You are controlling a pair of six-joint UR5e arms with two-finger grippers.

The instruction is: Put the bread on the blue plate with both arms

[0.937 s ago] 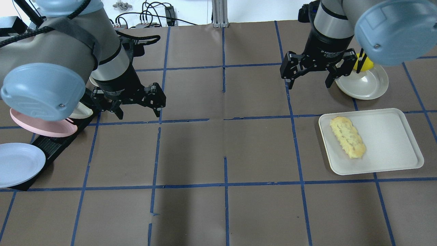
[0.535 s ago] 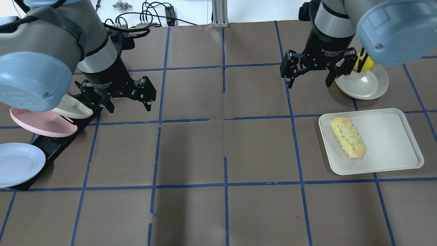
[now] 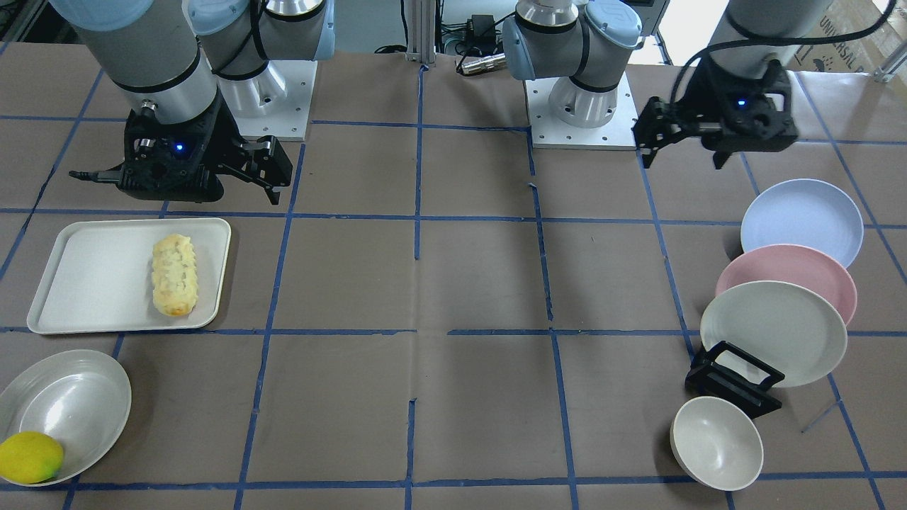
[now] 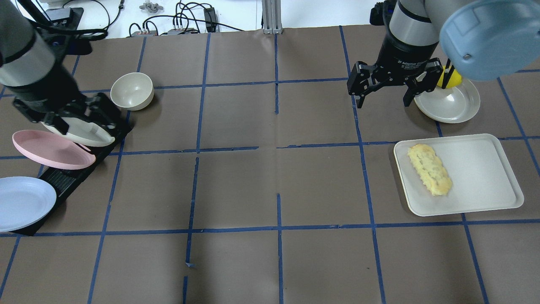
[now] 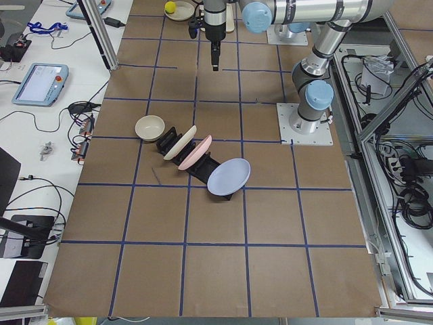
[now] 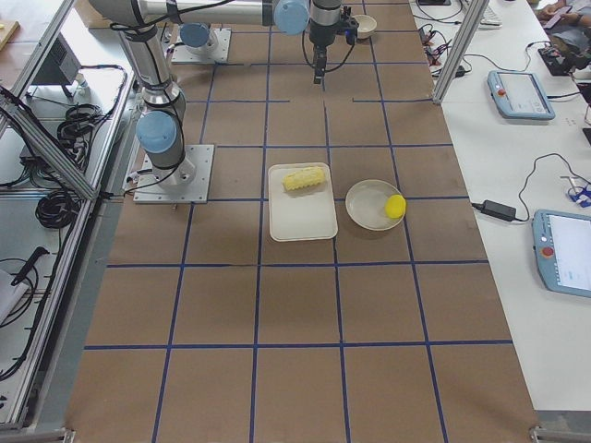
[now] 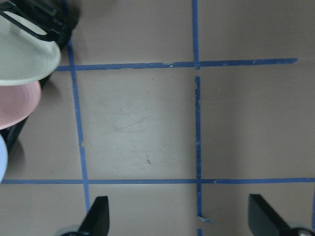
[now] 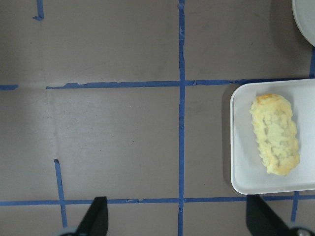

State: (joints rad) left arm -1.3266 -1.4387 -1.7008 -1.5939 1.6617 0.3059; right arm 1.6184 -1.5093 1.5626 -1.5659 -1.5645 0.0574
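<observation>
The bread [image 4: 429, 175] lies on a white tray [image 4: 485, 177] at the right, also in the front view [image 3: 173, 275] and the right wrist view [image 8: 275, 141]. The blue plate [image 4: 23, 202] leans in a black rack at the left edge, nearest me, and shows in the front view [image 3: 801, 221]. My left gripper [image 4: 69, 122] is open and empty, up over bare table to the right of the rack; the left wrist view [image 7: 178, 219] shows its jaws wide apart. My right gripper [image 4: 383, 101] is open and empty, hovering left of the tray.
A pink plate [image 4: 50, 150] and an off-white plate [image 4: 84, 134] stand in the same rack [image 4: 63, 181]. An off-white bowl [image 4: 131, 90] sits beyond it. A lemon [image 4: 447, 80] lies in a shallow dish [image 4: 449, 105] behind the tray.
My left arm has swung left and back toward the rack, uncovering the off-white bowl. My right gripper has barely moved. Both stay open.
</observation>
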